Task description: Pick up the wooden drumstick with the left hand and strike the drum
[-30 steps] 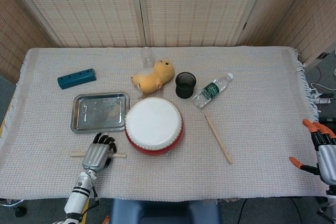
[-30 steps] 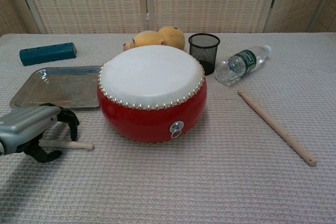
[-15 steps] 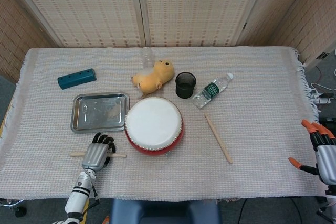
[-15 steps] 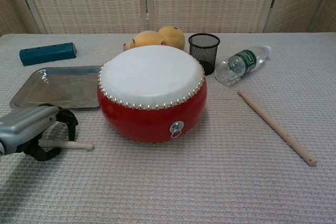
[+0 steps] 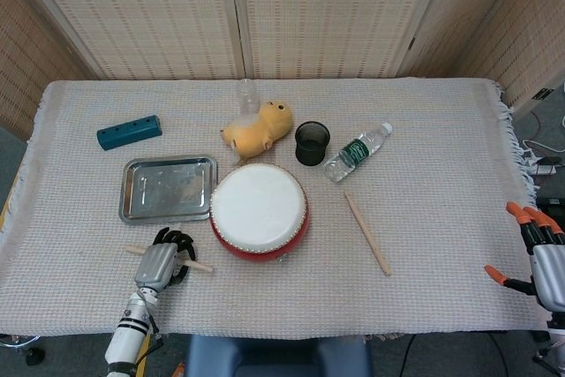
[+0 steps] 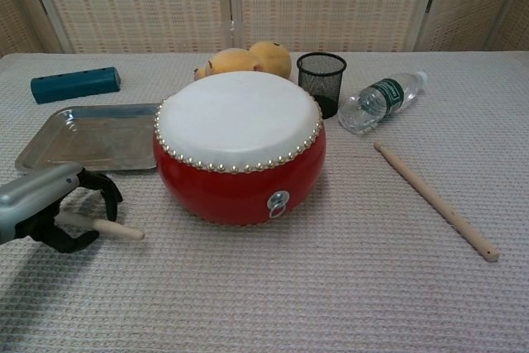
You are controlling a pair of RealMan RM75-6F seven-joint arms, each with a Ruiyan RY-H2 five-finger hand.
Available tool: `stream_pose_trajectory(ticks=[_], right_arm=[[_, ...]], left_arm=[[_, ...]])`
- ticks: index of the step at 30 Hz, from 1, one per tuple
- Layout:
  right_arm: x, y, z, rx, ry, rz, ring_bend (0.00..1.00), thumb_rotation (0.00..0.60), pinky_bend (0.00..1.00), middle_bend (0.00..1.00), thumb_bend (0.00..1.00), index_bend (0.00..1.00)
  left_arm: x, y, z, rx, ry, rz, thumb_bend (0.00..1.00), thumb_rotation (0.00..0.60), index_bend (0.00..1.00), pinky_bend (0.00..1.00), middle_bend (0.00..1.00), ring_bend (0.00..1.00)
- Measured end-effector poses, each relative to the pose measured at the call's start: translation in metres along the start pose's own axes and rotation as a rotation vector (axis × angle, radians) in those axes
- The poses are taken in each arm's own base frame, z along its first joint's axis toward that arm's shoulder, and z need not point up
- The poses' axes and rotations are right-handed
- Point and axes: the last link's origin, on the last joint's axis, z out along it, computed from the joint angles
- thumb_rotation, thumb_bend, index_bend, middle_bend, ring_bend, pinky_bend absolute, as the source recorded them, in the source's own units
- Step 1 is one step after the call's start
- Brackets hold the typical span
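Silver and black, the left hand [image 5: 160, 258] is curling its fingers [image 6: 106, 188] around the wooden drumstick [image 6: 106, 227] and gripping it, near the front left edge of the table. That stick is thin, pale and round, and it is sticking out of the hand on both sides, with one end pointing right toward the drum [image 6: 239, 146]. From the chest view it is looking a little tilted, but I cannot tell if it is off the cloth. The drum is sitting just right of the hand, fat and round, with shiny red sides, a smooth white top and a ring of small pale studs around the rim. The right hand [image 5: 540, 256] is waiting far off at the right edge of the table, with orange fingertips spread apart and holding nothing. A second drumstick [image 5: 366, 232] is lying flat on the cloth to the right of the drum. Behind the hand a shiny metal tray [image 5: 134, 192] is lying flat. Everything is resting on a bumpy, woven, cream tablecloth [image 5: 441, 174].
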Motion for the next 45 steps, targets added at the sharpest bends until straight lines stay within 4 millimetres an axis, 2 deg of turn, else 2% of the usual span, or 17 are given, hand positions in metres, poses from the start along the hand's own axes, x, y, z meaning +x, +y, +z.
stream_pose_trajectory(ticks=[7, 17, 23, 32, 45], right_arm=[[0.001, -0.001, 0.001, 0.005, 0.0, -0.001, 0.02, 0.6, 0.12, 0.14, 0.02, 0.07], [0.003, -0.004, 0.003, 0.009, -0.002, 0.001, 0.02, 0.6, 0.12, 0.14, 0.02, 0.07], [0.012, -0.008, 0.005, 0.012, 0.015, 0.016, 0.02, 0.6, 0.12, 0.14, 0.02, 0.07], [0.03, -0.012, 0.015, 0.012, 0.052, 0.004, 0.02, 0.6, 0.12, 0.14, 0.02, 0.07], [0.025, -0.015, 0.017, 0.011, 0.033, 0.007, 0.02, 0.6, 0.12, 0.14, 0.02, 0.07]], left_arm=[[0.017, -0.006, -0.01, 0.003, 0.036, -0.238, 0.37, 0.6, 0.55, 0.07, 0.29, 0.15], [0.054, -0.032, -0.015, -0.016, 0.037, -0.882, 0.37, 0.6, 0.55, 0.08, 0.3, 0.15], [0.071, -0.051, -0.015, -0.034, -0.001, -1.204, 0.39, 0.6, 0.55, 0.08, 0.3, 0.15], [0.081, -0.079, -0.014, -0.036, -0.056, -1.466, 0.39, 0.6, 0.55, 0.09, 0.31, 0.15], [0.084, -0.098, -0.013, -0.061, -0.175, -1.782, 0.39, 0.6, 0.55, 0.1, 0.31, 0.15]])
